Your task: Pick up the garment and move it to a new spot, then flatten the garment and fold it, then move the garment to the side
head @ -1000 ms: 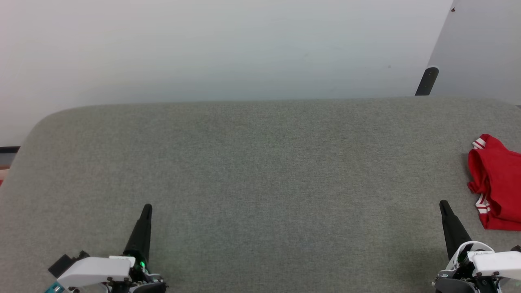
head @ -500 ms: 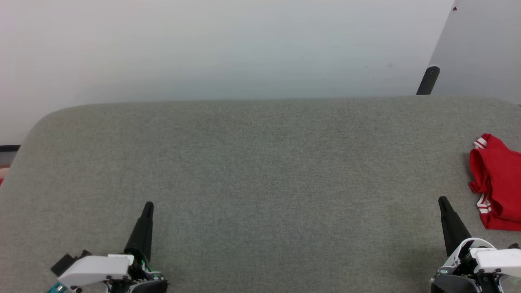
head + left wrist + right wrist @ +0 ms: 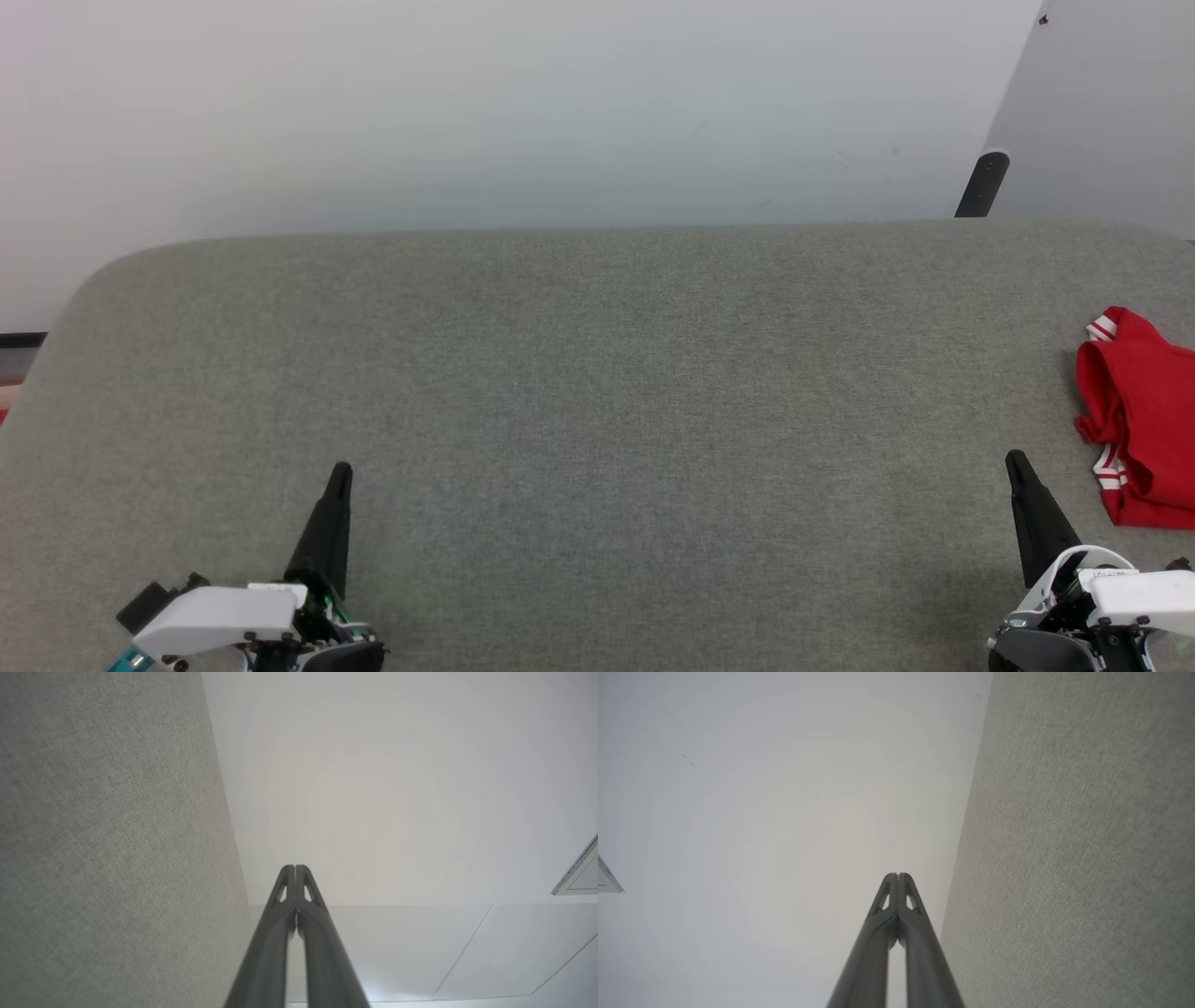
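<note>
**Red shirt folded up at the right edge**

From the head camera, the garment (image 3: 1141, 420) lies on the big grey cloth top (image 3: 597, 373), far over on the right side. The edge of the picture cuts part of it off. It is bright red and folded into a compact, fairly flat bundle. Bits of red and white striped trim show at its top corner and low down on its left side. No letters or number can be seen. The right gripper (image 3: 1014, 459) is near the shirt, a little to its left, and does not touch it. Its two dark fingers are shut tight into one point. The left gripper (image 3: 340, 469) is well apart from it at the lower left, and it is shut tight too. A pale wall (image 3: 467, 112) is behind the grey top.

From the left wrist camera, the two fingers press together tip to tip, with the grey top on one side.

From the right wrist camera, the fingers also meet at the tips, beside the grey top
</note>
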`<state>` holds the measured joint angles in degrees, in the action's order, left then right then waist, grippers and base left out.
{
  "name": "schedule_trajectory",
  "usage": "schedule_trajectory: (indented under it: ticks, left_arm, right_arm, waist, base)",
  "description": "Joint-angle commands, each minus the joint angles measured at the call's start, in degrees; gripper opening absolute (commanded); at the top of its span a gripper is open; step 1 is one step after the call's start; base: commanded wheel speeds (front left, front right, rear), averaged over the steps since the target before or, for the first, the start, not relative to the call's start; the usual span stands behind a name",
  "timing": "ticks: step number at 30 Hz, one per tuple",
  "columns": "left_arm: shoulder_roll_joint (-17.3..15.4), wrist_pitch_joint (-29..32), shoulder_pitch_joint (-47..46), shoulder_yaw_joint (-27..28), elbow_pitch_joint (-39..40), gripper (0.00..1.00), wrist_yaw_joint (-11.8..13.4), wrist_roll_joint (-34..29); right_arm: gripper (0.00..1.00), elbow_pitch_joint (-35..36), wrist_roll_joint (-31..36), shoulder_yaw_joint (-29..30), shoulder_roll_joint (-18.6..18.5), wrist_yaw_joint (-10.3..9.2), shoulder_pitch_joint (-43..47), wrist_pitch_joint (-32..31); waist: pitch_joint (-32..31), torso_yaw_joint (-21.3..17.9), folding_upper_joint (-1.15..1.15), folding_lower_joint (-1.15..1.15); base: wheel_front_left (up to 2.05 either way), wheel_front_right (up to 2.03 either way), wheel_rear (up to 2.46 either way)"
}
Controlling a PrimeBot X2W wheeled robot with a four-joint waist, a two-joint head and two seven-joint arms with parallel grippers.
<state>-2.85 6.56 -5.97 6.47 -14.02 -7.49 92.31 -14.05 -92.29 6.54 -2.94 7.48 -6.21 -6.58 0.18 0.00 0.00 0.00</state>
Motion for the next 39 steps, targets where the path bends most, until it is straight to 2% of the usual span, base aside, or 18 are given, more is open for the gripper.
schedule_trajectory:
  ticks: [1, 39]
  left_arm:
    - [0.04, 0.17, -0.61, 0.17, -0.06, 0.00, 0.00, 0.16]
    - [0.04, 0.15, -0.60, 0.15, -0.06, 0.00, 0.00, 0.18]
  right_arm:
    - [0.00, -0.01, -0.22, 0.04, 0.20, 0.02, -0.12, -0.14]
    - [0.00, -0.01, -0.23, 0.03, 0.20, 0.02, -0.12, -0.13]
  waist:
    - [0.00, 0.00, 0.00, 0.00]
    - [0.00, 0.00, 0.00, 0.00]
  base:
    - [0.00, 0.00, 0.00]
    - [0.00, 0.00, 0.00]
